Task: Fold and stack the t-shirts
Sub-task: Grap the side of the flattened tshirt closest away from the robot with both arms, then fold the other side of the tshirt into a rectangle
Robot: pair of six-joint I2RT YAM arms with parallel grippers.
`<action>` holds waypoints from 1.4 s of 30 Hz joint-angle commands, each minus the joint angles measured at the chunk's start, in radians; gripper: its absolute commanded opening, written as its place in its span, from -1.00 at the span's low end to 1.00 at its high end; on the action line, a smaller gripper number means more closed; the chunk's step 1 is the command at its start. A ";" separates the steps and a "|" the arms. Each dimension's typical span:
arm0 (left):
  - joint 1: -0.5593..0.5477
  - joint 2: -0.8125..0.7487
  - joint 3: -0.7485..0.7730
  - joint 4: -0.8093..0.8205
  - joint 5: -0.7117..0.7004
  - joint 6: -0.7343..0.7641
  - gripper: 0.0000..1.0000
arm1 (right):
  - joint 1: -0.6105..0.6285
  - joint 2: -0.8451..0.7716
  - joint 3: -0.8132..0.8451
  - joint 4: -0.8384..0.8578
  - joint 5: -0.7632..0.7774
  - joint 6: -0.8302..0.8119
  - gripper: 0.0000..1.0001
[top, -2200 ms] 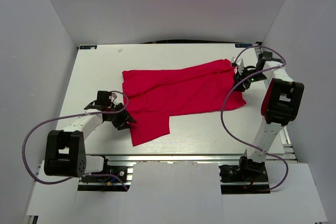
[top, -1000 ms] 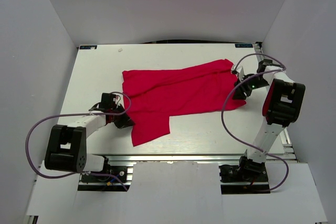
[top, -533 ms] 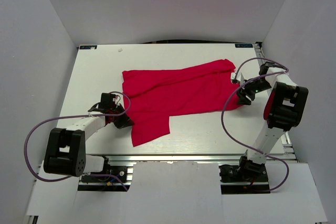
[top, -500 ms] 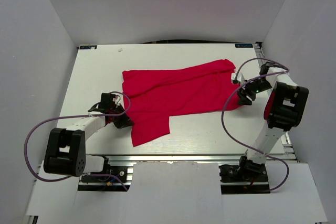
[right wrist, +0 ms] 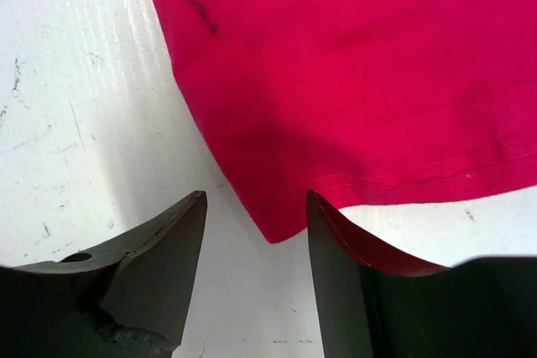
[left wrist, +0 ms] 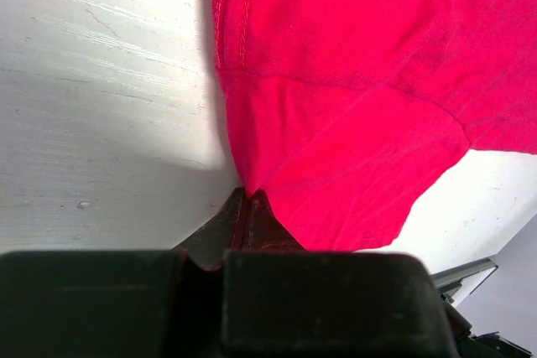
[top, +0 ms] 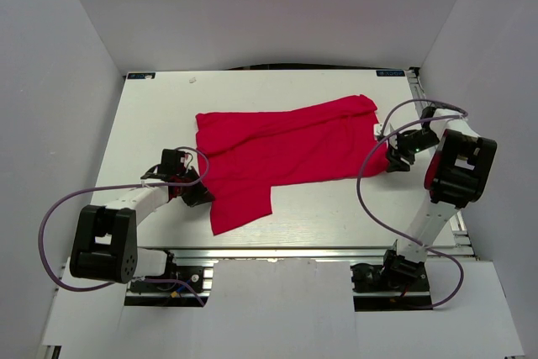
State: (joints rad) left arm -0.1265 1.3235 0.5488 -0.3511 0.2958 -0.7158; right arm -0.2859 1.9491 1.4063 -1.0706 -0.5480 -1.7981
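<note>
The red t-shirt (top: 286,150) lies spread out and partly folded on the white table (top: 151,124), with a flap hanging toward the near edge. My left gripper (top: 196,193) is at the shirt's near-left edge. In the left wrist view its jaws (left wrist: 247,196) are shut on a pinched fold of the t-shirt (left wrist: 352,81). My right gripper (top: 392,158) is low at the shirt's right corner. In the right wrist view it stands open (right wrist: 256,200), and the corner of the t-shirt (right wrist: 336,81) points into the gap between the fingers, touching neither.
Grey enclosure walls (top: 76,65) close in the table on three sides. An aluminium rail (top: 286,251) runs along the near edge between the arm bases. Purple cables (top: 363,182) loop beside each arm.
My right gripper has drawn back to the right, off the shirt's edge toward its near-right corner, and stands a bit wider. The left gripper stays shut in place.
</note>
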 commanded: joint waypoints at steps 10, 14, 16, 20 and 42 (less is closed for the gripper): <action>-0.002 -0.037 0.007 -0.011 0.008 -0.004 -1.00 | -0.001 0.030 -0.046 0.032 0.046 -0.021 0.00; -0.002 -0.040 0.019 -0.012 0.011 0.001 -1.00 | 0.001 0.040 -0.061 0.067 0.054 0.000 -0.06; -0.002 -0.043 0.026 -0.015 0.014 -0.001 -1.00 | 0.001 0.047 -0.069 0.096 0.057 0.008 -0.10; -0.002 -0.056 0.043 -0.031 0.016 -0.001 -1.00 | 0.004 0.051 -0.084 0.135 0.057 0.028 -0.17; 0.065 -0.120 0.356 -0.039 0.088 0.002 -1.00 | -0.042 0.134 0.425 -0.161 -0.283 0.199 -1.00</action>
State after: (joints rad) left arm -0.0868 1.1801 0.8444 -0.4255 0.3511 -0.7223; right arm -0.3347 2.0476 1.7241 -1.1595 -0.7010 -1.6806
